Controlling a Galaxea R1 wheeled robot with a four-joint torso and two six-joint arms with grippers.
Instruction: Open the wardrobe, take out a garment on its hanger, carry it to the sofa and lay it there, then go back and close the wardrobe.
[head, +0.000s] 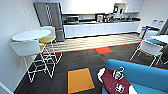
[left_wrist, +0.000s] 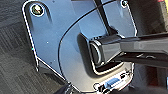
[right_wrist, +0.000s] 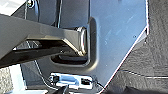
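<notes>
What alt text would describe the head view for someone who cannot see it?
A dark red varsity jacket lies on a bright blue sofa at lower right. Beyond are an orange carpet tile, white high stools and kitchen counters.

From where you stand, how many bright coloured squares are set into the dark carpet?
2. A large orange-yellow square lies in the near floor, just left of the sofa. A smaller red-orange square sits farther off, by the wood floor strip. The sofa may hide others.

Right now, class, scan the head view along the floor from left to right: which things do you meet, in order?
Round white table with white stools → yellow carpet square → dark red jacket on the blue sofa → white chair.
</notes>
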